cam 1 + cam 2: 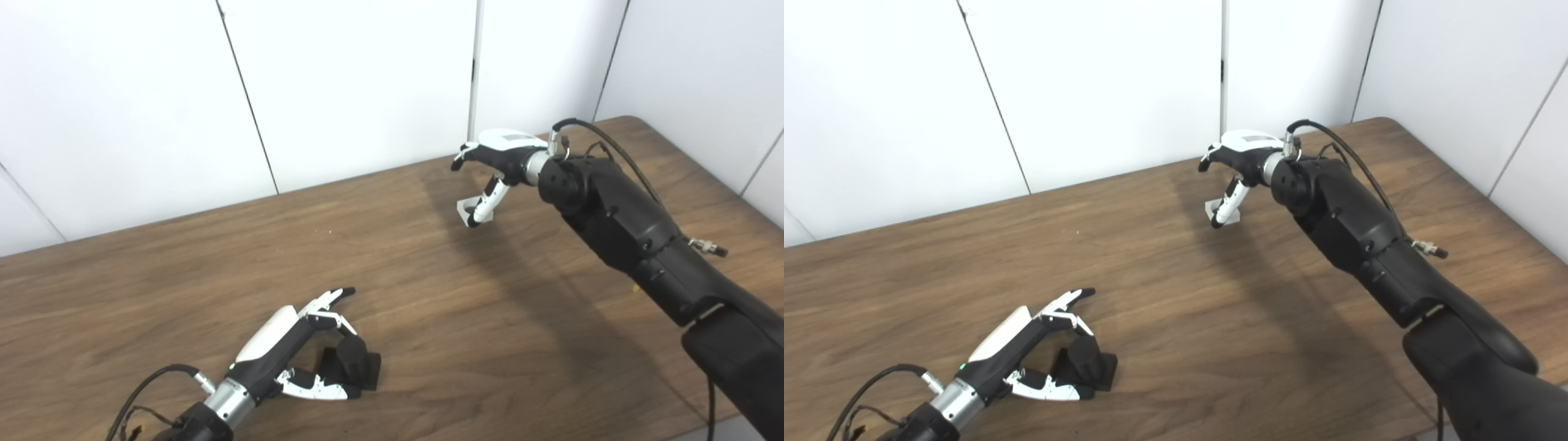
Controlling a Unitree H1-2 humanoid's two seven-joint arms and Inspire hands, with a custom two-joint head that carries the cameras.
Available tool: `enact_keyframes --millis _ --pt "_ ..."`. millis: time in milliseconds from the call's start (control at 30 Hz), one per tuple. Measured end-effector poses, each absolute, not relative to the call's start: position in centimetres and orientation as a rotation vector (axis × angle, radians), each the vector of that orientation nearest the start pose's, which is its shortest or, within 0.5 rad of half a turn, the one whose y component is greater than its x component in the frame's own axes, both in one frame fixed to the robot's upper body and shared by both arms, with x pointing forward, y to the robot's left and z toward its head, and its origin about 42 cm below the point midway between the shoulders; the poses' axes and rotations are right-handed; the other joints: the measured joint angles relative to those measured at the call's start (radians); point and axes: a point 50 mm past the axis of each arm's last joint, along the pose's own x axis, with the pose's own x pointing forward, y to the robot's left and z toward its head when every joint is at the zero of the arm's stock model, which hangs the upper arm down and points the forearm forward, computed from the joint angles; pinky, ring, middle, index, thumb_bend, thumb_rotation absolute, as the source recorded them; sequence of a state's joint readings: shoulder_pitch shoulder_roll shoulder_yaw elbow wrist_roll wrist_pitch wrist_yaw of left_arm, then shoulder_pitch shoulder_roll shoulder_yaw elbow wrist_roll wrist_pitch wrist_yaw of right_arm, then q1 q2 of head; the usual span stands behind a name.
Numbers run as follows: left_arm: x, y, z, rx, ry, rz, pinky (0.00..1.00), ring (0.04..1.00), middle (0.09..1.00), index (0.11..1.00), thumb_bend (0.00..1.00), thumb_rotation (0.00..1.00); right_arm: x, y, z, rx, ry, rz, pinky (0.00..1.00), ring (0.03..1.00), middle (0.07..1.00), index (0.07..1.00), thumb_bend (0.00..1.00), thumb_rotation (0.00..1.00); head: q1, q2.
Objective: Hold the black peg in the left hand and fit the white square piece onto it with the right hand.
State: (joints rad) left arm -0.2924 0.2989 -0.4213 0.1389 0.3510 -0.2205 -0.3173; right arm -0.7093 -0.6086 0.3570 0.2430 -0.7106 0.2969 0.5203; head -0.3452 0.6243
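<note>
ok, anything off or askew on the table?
Nothing stands out. Black peg sits upright on its base between the left robot hand's fingers; white square piece lies by the right robot hand, far apart. Table shows no spill or damage.

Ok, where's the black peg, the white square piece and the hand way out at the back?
black peg (352, 358): left eye view, its round top.
white square piece (463, 209): left eye view, its left edge.
right hand (499, 156): left eye view, its black-and-white back.
</note>
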Motion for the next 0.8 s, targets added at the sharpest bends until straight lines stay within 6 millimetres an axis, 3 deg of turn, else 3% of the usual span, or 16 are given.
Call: enact_keyframes --millis 467,800 --pt "34.4 17.0 12.7 0.748 -0.264 -0.788 1.0 1.0 0.99 0.491 0.52 0.06 47.1 -30.9 26.9 -1.437 0.206 0.335 0.95 0.991 0.968 0.78 0.79 0.19 0.006 0.006" --pt "34.2 17.2 12.7 0.749 -0.262 -0.786 1.0 1.0 0.991 0.491 0.52 0.06 47.5 -32.2 25.3 -1.441 0.285 0.326 0.95 0.982 0.96 0.783 0.79 0.2 0.018 0.009"
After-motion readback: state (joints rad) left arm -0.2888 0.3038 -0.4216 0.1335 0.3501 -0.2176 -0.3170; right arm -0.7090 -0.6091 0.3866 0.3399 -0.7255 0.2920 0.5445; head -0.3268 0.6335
